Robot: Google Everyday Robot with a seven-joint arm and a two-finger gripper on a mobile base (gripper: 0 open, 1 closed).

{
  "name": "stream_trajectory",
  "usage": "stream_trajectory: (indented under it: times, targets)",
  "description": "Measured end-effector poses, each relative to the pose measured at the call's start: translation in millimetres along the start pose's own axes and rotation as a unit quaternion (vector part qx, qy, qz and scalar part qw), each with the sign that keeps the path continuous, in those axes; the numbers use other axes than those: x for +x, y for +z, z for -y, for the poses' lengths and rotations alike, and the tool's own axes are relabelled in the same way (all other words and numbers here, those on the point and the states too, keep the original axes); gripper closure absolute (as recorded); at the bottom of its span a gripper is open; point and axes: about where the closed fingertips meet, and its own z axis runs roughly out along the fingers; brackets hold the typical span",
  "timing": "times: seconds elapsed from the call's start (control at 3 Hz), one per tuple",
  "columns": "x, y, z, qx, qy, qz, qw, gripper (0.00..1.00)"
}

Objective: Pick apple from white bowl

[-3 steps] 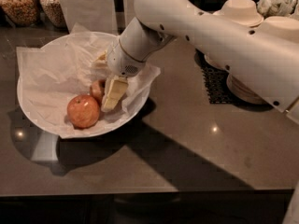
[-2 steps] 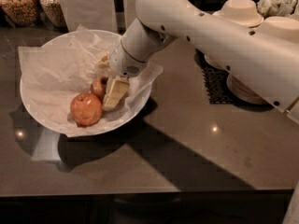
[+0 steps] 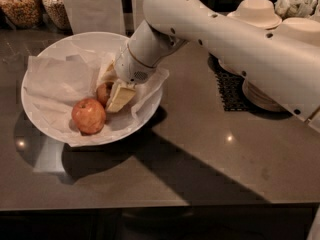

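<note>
The white bowl (image 3: 50, 46) sits at the left of the dark table, lined with crumpled white paper. Two apples lie in it. The apple (image 3: 102, 93), smaller and deeper red, is mostly hidden between the cream fingers (image 3: 120, 96) of my gripper (image 3: 112, 86). The gripper reaches down into the bowl from the right and is still partly open around this apple, which still rests low in the bowl. The bigger, paler speckled apple (image 3: 89, 116) lies free just in front and to the left of it.
Stacked beige paper bowls (image 3: 257, 11) stand at the back right, on and beside a black mesh mat (image 3: 230, 89). Glass jars of food (image 3: 20, 4) stand at the back left. A white upright panel (image 3: 92, 6) is behind the bowl.
The arm and gripper have barely moved and stay on the small apple in the bowl. Both apples are where they were.
</note>
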Motion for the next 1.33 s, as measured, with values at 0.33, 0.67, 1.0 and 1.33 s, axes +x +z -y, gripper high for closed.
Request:
stream_trajectory:
  times: [0.33,0.67,1.0,1.33]
  targets:
    - [0.0,0.0,0.0,0.000,0.000,0.000,1.0000,0.54]
    - [0.0,0.0,0.0,0.000,0.000,0.000,1.0000,0.34]
    - [0.0,0.0,0.0,0.000,0.000,0.000,1.0000,0.38]
    - [0.0,0.1,0.0,0.000,0.000,0.000,1.0000,0.61]
